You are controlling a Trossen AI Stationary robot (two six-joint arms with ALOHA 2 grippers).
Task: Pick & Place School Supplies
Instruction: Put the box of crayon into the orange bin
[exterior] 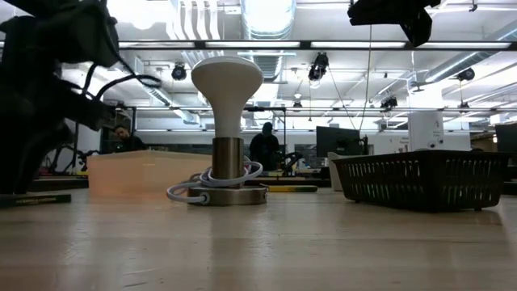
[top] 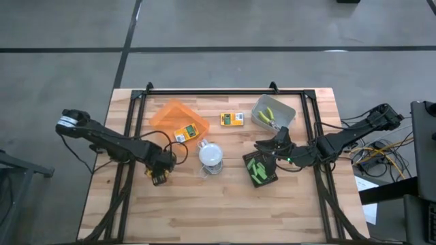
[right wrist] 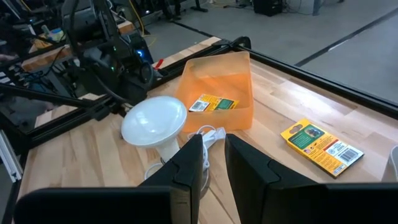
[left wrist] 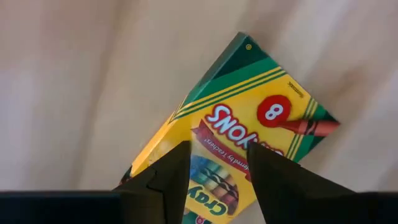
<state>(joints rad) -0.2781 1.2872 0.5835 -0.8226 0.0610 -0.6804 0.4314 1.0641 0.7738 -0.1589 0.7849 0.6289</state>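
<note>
Left gripper (left wrist: 214, 171) part open astride a crayon box (left wrist: 249, 118), low over the table (top: 225, 211); placing not yet done.

Its fingers (left wrist: 165, 177) straddle the box edge, near the orange tray (top: 167, 112), which already has one box (top: 189, 131) in it. Judged next: grip, lift clear, carry over the tray rim, release. Right gripper (right wrist: 214, 162) waits over the black tray (top: 261, 170), jaws narrowly apart, holding nothing. A third box (top: 231, 120) lies between the trays.

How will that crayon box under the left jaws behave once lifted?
The crayon box is thin printed card, so it is probably light and stiff but crushable. It lies flat on the table, with the left gripper astride one end; gripped off-centre, it may droop or twist. Its glossy faces could slip.
</note>
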